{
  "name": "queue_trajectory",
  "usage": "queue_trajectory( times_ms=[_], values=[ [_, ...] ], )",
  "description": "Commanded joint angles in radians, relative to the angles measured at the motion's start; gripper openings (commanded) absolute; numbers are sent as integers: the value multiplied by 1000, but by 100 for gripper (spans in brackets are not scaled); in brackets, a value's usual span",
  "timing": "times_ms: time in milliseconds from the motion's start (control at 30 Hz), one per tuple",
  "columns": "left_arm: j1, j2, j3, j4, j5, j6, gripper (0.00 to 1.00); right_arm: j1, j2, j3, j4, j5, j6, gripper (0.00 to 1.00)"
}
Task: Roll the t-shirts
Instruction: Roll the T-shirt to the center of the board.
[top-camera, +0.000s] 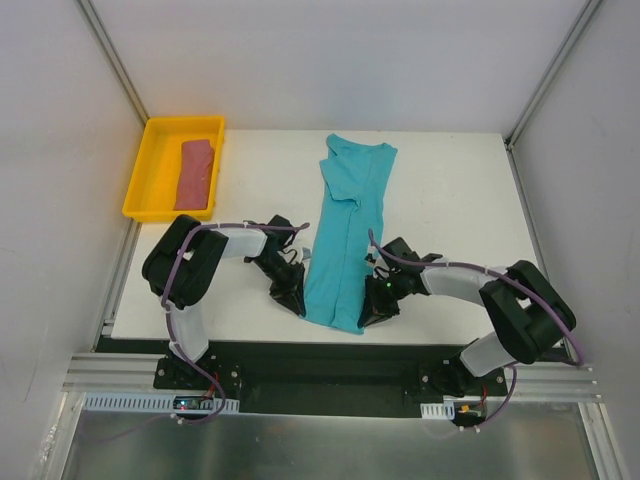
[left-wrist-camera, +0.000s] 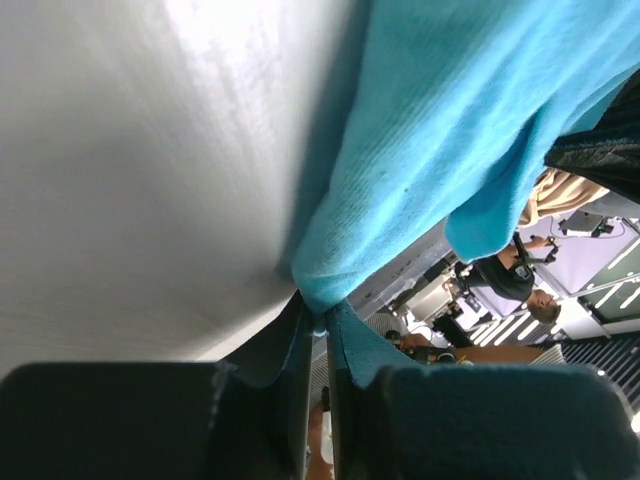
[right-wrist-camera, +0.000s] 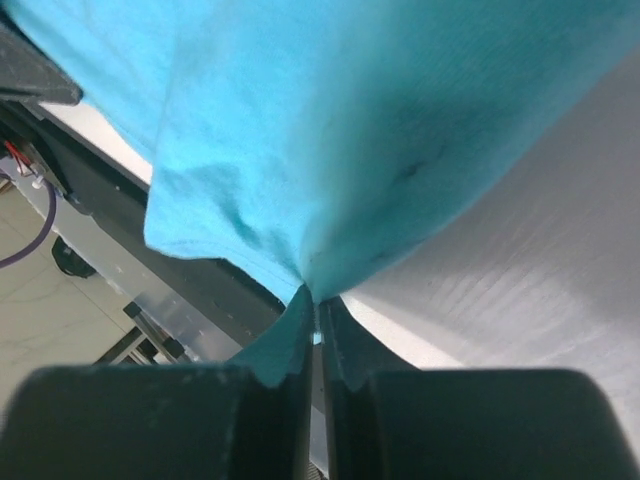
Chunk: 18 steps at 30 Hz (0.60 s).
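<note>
The white worktop (top-camera: 450, 200) is smooth and matte, and most of what I care about lies down its middle. The teal t-shirt (top-camera: 345, 230) is folded into a long narrow strip. Its long axis runs from the near edge, by the arm bases, straight away to the far side, leaning a little to the right as it goes. The sleeves and neck bunch at the far end and the hem is at the near end. It is a soft, fine-ribbed knit, limp, with loose creases along the fold.

In the far left corner sits the yellow tray (top-camera: 140, 170), hard plastic with a raised rim. The pink t-shirt (top-camera: 196, 172) lies in it as a compact oblong bundle, well apart from both arms.

The left fingers (left-wrist-camera: 285, 350) are pressed together on the left corner of the teal hem, the cloth pinched in the slit between them. The right fingers (right-wrist-camera: 345, 345) are clamped the same way on the right corner. The whole length of the shirt lies beyond the fingers, away from me. Both arms sit equally near, one at each side of the hem, so I judge the roll has to travel forward along that axis with the two corners kept level.
</note>
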Motion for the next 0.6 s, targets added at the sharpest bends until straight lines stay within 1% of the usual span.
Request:
queue_trajectory(
  times_ms=[0,100,200,400,567],
  values=[
    [-9,-56,29,16,42,33,6,1,-59,69,-112,-39,-69,2],
    [-9,-90,29,15,68,36,4,-13,-97,94,-200,-42,-89,1],
    [-9,-99,44,16,94,49,4,-28,-120,118,-237,-44,-108,1],
    [0,-134,57,15,137,49,3,-53,-123,152,-263,-32,-138,1],
    [34,-157,40,15,119,31,4,-67,-108,161,-266,-15,-142,1]
  ],
)
